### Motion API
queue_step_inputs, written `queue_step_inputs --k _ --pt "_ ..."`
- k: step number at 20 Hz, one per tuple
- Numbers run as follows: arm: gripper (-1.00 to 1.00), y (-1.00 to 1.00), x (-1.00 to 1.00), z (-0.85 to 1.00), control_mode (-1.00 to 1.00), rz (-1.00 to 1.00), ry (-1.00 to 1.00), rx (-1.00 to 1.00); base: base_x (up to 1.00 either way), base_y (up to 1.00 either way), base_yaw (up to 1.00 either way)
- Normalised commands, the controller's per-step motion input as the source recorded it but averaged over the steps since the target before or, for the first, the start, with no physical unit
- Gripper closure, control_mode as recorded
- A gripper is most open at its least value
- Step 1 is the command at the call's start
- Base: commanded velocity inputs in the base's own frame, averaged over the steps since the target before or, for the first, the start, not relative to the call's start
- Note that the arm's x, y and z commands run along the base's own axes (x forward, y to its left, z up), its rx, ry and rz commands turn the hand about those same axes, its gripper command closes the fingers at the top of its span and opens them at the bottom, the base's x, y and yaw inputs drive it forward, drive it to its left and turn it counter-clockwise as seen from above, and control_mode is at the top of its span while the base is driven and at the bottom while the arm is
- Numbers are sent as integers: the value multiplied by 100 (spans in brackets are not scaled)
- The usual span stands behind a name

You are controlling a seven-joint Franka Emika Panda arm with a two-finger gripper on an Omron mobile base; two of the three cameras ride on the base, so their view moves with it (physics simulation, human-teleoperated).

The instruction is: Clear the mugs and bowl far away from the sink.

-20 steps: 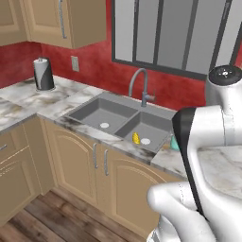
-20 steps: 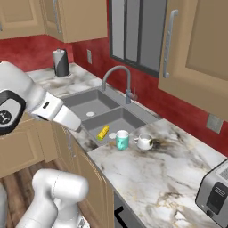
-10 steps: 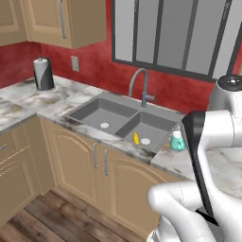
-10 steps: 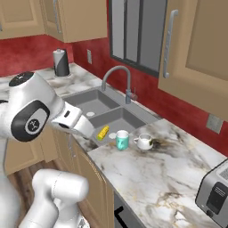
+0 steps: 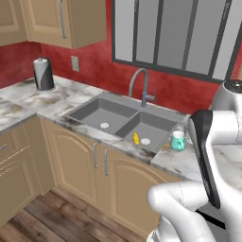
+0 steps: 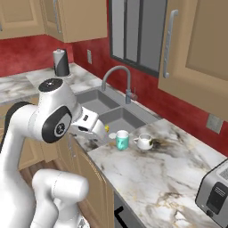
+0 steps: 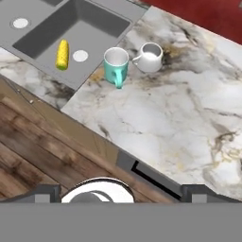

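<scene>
no readable text, no labels, no brands, no numbers anywhere

In the left base view the arm (image 5: 215, 156) hides the counter (image 5: 172, 158) right of the teal mug (image 5: 177, 141). The toaster (image 6: 218, 196) is cut by the right edge. The sink (image 7: 56, 28) runs off the hand view's top edge.

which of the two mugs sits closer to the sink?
The teal mug. It stands on the counter right at the edge of the sink; the white mug sits beside it, on its far side from the basin.
</scene>
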Motion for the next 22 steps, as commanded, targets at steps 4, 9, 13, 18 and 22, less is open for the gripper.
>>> queue_step_inputs --k 4,9,13,18,22 --pt "-100 -5 50 -24 -100 7 5 0 0 0 0" --pt "-100 -9 51 -25 -100 6 8 0 0 0 0" --pt "-100 -21 33 -27 -100 1 1 5 0 0 0" --pt "-100 -18 28 -34 -100 0 2 8 0 0 0" --pt "-100 -10 29 -38 -100 -1 7 9 0 0 0"
